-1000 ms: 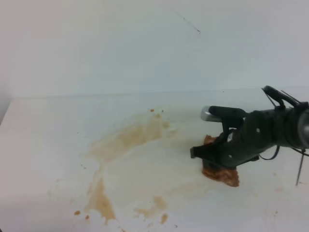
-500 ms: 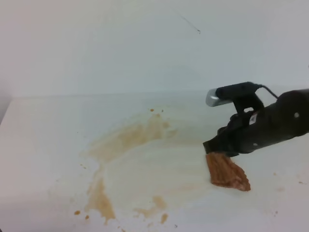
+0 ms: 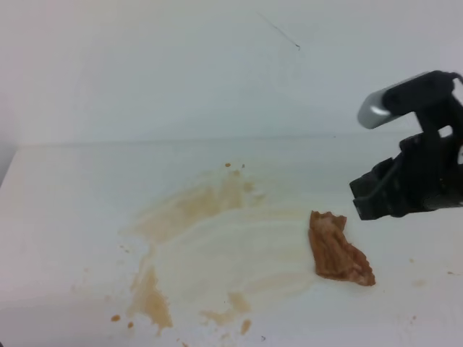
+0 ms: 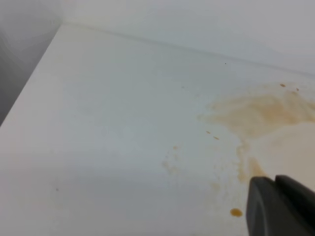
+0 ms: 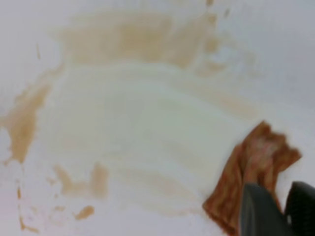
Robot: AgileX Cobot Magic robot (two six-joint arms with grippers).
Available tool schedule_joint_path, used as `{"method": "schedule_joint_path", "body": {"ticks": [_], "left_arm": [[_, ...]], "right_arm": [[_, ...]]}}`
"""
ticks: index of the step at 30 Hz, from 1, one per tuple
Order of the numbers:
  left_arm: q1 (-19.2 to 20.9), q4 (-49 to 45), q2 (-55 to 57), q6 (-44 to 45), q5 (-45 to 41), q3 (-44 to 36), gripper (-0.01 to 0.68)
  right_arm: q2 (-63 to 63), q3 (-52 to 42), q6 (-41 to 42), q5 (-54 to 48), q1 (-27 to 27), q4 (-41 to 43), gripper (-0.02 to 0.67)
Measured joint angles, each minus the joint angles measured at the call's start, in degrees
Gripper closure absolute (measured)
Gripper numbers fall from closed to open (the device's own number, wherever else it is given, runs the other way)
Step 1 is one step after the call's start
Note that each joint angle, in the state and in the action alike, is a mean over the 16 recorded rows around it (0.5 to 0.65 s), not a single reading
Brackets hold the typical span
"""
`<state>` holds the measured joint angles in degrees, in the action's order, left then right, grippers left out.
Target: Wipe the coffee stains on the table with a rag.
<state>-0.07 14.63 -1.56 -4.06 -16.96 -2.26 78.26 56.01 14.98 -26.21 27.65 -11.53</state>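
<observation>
A: What colour is the rag (image 3: 338, 250)?
B: Reddish-brown, wrinkled, darker in its folds.
A: And left of the rag?
B: Coffee stains (image 3: 189, 210), pale tan streaks and droplets on the plain white surface (image 3: 65, 217).
A: The right gripper (image 3: 372, 201)?
B: Black.

Exterior high cam: fixed above the front edge, looks down and across the tabletop (image 3: 72, 188) toward the back wall, widest view of the 3. Left wrist cam: low, near the surface, faces along the tabletop toward its far left corner; left gripper (image 4: 283, 206) tip in the bottom-right. Right wrist cam: closest, looks steeply down; right gripper (image 5: 278, 209) tips at the bottom edge. All 3 share the coffee stains (image 3: 192, 206) (image 4: 261, 110) (image 5: 123, 42); exterior and right wrist share the rag (image 3: 336, 249) (image 5: 253, 167).
</observation>
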Motion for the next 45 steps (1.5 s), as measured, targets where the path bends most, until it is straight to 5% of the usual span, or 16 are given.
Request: {"method": "schedule_joint_path", "body": {"ticks": [16,34,45], "left_arm": [[0.0,0.0,0.0,0.0,0.0,0.0,0.672],[0.0,0.0,0.0,0.0,0.0,0.0,0.672],[0.0,0.0,0.0,0.0,0.0,0.0,0.672]], "right_arm": [[-19.0,-25.1,-3.7,23.5,0.0,0.5,0.616],[-21.2,-30.0,-1.5,28.5,0.0,1.3,0.652],[-44.1,-44.9,-0.5,37.5,-10.2,0.4,0.652]]}}
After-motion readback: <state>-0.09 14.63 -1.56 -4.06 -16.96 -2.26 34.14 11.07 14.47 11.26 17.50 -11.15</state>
